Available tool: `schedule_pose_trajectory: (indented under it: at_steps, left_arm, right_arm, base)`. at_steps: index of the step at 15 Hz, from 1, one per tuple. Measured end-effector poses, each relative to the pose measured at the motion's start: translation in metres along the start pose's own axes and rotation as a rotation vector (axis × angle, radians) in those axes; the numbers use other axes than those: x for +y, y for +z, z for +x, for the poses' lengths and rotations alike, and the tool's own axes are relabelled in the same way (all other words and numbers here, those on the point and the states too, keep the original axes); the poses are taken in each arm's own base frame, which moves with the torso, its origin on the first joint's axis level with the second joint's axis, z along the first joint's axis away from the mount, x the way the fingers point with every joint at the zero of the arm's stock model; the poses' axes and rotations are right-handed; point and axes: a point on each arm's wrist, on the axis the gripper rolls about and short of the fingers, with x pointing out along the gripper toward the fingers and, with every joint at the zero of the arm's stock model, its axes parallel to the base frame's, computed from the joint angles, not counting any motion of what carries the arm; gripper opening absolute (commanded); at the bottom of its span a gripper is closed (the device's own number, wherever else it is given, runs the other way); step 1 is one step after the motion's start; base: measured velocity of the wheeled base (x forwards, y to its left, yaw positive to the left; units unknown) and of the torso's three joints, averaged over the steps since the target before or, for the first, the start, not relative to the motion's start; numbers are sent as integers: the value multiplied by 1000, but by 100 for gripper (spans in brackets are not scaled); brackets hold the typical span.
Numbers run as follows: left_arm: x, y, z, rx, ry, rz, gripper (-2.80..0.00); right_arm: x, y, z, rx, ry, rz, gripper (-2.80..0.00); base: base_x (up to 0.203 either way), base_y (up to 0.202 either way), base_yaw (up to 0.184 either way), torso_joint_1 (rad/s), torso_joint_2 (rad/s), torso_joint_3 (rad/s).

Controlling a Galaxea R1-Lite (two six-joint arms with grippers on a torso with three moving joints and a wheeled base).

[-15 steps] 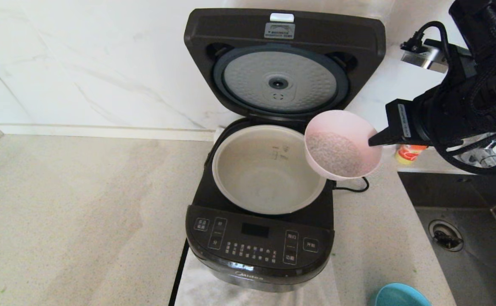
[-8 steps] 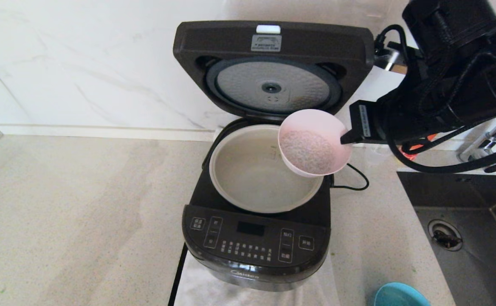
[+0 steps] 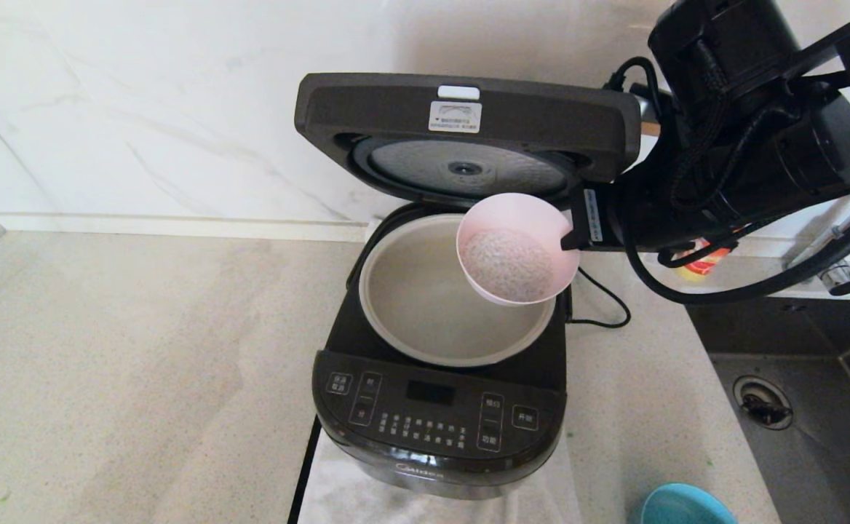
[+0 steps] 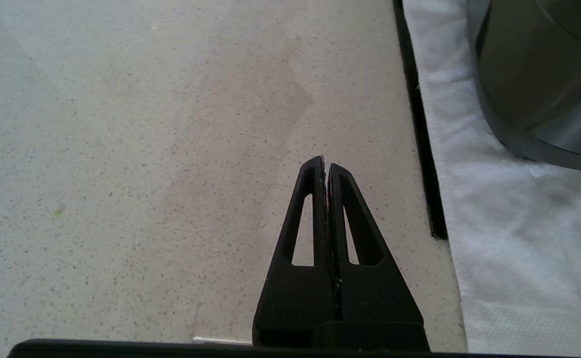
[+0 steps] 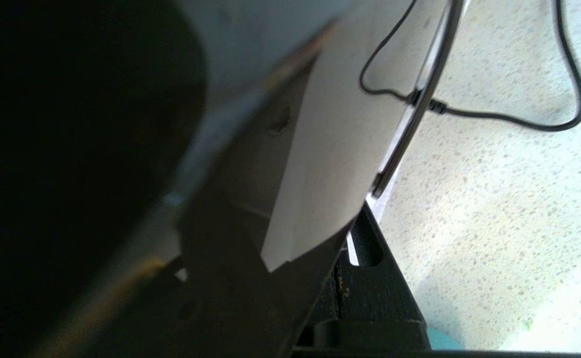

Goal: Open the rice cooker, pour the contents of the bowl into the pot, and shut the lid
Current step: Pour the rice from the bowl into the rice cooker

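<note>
Right gripper of mine, seen from the head camera, is closed tight on the rim of a pale pink bowl, pinching its right edge; the fingers show almost no gap. Grain-like contents fill the bowl's lower part. I hold the bowl tilted, above the right rear portion of the pot, overlapping its rim in that view; whether bowl and pot touch I cannot tell. The pot sits inside the rice cooker, its grey-beige interior bare of grain. The lid stands raised behind the pot, its silver dimpled disc facing down and forward, close above the bowl. The cooker rests on a white cloth on a speckled countertop, with a black cord trailing to its right. My left gripper hangs over bare countertop beside the cloth, fingertips pressed together, holding nothing. A steel sink lies at right, a blue dish near the front edge.
</note>
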Motion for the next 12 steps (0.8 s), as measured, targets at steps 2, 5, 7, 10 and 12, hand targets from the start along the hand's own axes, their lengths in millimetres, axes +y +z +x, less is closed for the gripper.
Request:
schedule_pose_trajectory:
  at_steps: [2,5,7,10,12]
  left_arm:
    - [0,0,0,0,0,0,-280]
    - [0,0,0,0,0,0,-280]
    - [0,0,0,0,0,0,-280]
    - [0,0,0,0,0,0,-280]
    - [0,0,0,0,0,0,-280]
  right_arm:
    - [4,0,-2,-10,13,-6,-280]
    - [9,-3,-6,-12,6,-18,-280]
    - [9,-2,-12,-24,5,-15,-280]
    - [6,-4,-24,-21,6,-14,-280]
    - [4,-6,-31,-15,0,-1,-280]
  base:
    - [0,0,0,0,0,0]
    - [0,0,0,0,0,0]
    - [0,0,0,0,0,0]
    - [0,0,0,0,0,0]
    - [0,0,0,0,0,0]
